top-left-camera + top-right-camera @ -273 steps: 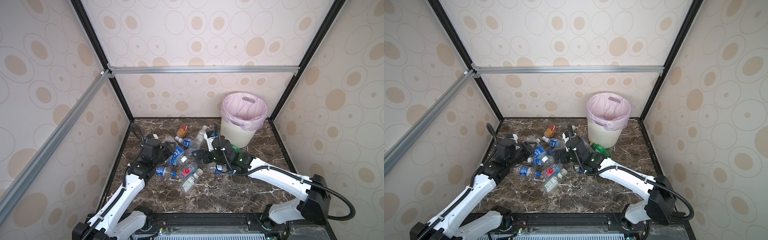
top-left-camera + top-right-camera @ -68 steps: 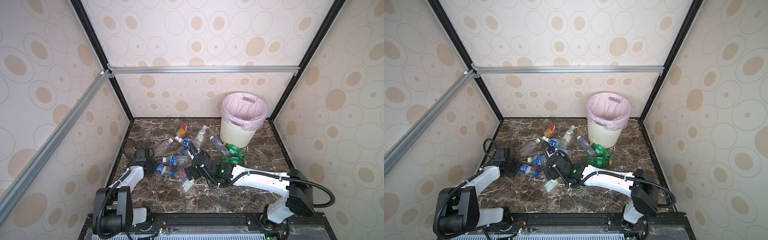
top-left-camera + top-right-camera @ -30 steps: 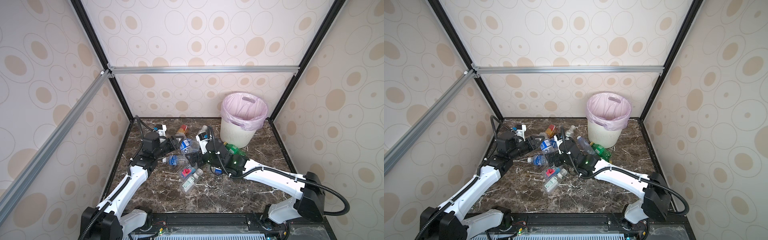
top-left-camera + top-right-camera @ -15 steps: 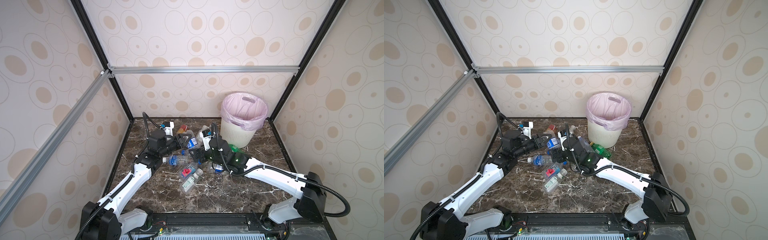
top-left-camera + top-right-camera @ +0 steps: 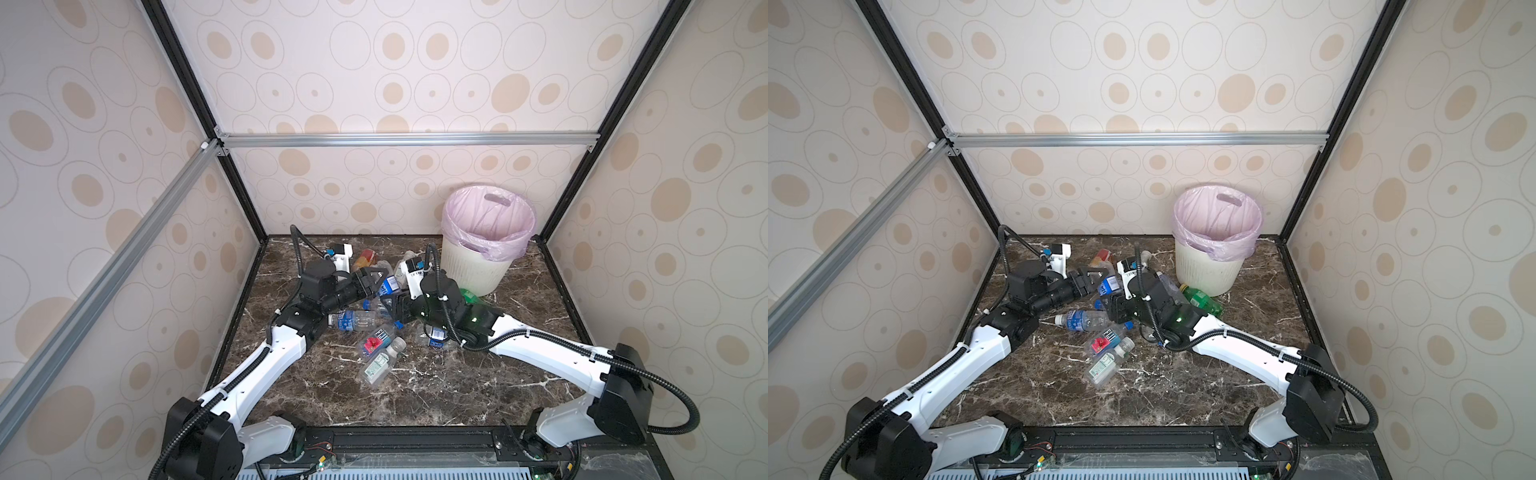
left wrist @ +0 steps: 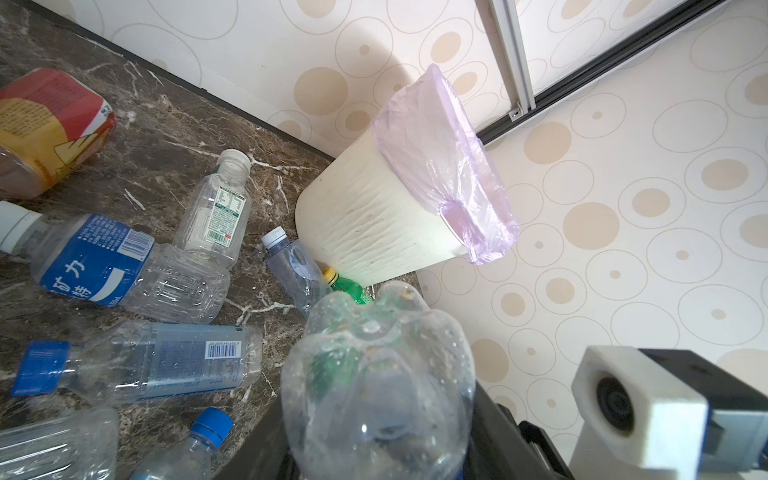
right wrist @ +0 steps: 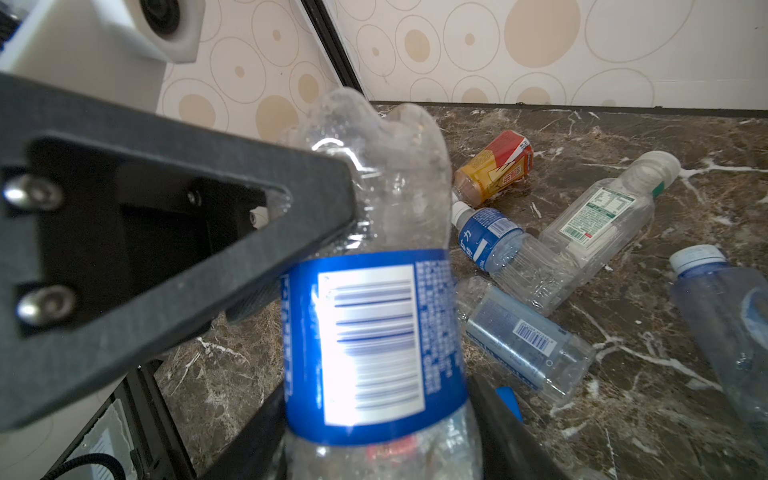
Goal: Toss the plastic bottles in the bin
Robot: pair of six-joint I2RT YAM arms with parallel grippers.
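A clear bottle with a blue label hangs above the pile between both grippers. My left gripper is shut on its base end, which fills the left wrist view. My right gripper is shut on its labelled body. The bin, cream with a lilac bag, stands upright at the back right. Several plastic bottles lie on the marble floor: a blue-labelled one, a red-labelled one, an amber one and a green one.
Patterned walls with black corner posts close in the marble floor. A green-and-white labelled bottle lies nearest the front. More bottles lie just behind the two grippers, near the bin's foot.
Both grippers have risen and come together over the pile. The left one brought the blue-labelled bottle to the right one, whose jaws have closed onto it.
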